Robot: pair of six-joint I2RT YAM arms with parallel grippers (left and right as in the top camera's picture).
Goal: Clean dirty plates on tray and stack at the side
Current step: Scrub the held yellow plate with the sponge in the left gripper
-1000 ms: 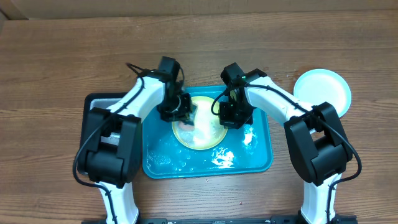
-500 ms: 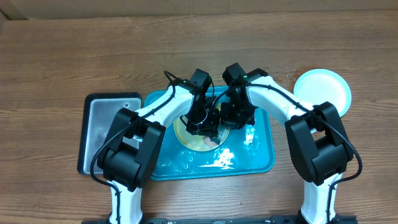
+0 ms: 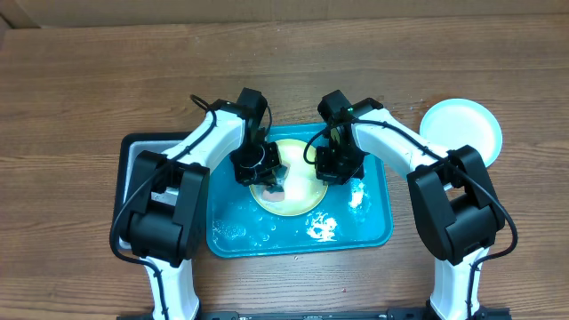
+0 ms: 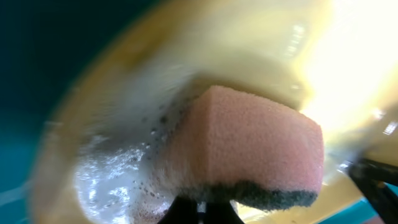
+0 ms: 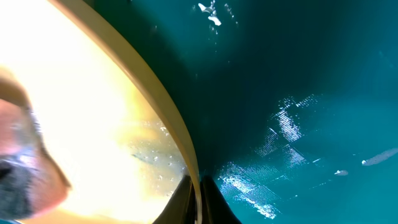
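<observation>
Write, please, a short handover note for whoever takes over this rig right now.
Left gripper: shut on the pink sponge, pressed on the yellow-green plate.
Right gripper: shut on that plate's rim, steadying it.
The plate lies in the wet teal tray; foam and dark specks show on it.
Done: one pale plate sits on the table, right of the tray.
Left: finish scrubbing this plate, then stack it on the pale one.

We take this for a robotics lab bench: two white-and-black robot arms (image 3: 169, 191) stand at the near edge of a brown wood-grain tabletop (image 3: 80, 80), a wet teal-blue rectangular plastic tray (image 3: 373, 227) between them, tan cardboard (image 3: 267, 7) behind.
</observation>
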